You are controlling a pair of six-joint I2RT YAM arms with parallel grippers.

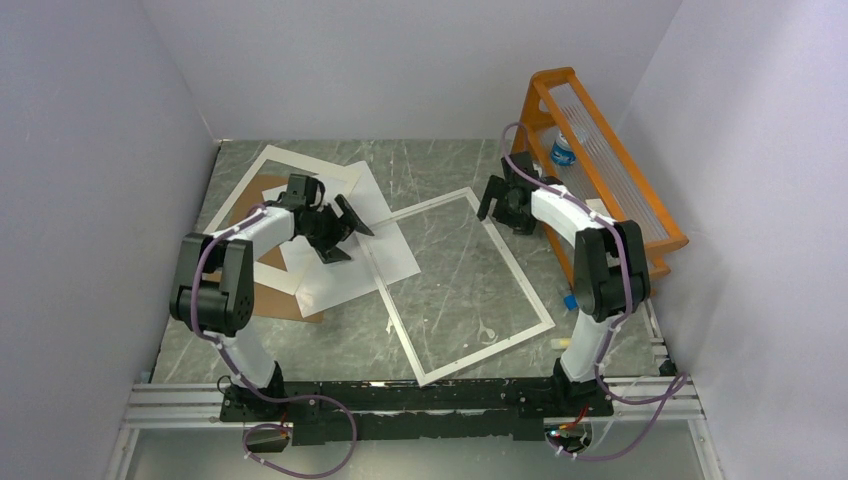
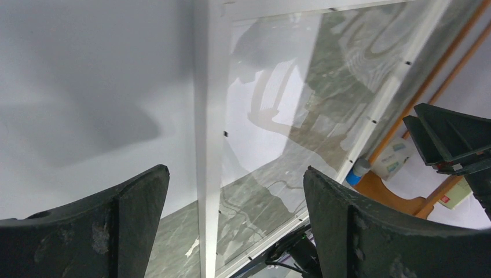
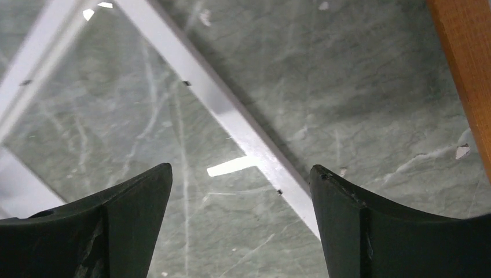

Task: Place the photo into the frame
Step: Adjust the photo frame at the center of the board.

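The frame [image 1: 518, 268], narrow white border round clear glass, lies flat and slanted on the marble table. My left gripper [image 1: 350, 215] hovers open over white sheets [image 1: 385, 250] beside the frame's left rail; no printed side shows, so I cannot tell which sheet is the photo. From the left wrist, the jaws [image 2: 234, 171] straddle that rail [image 2: 207, 145] from above, with white paper [image 2: 87, 87] to its left. My right gripper [image 1: 492, 198] stands open at the frame's far right corner. Its jaws [image 3: 240, 168] are over the frame's rail [image 3: 228, 116], holding nothing.
A white card mat [image 1: 262, 170] with a cut-out lies at the back left over a brown board [image 1: 275, 295]. An orange rack [image 1: 600, 150] holding a blue-capped bottle [image 1: 563, 150] stands against the right wall, close behind the right arm. Walls close in three sides.
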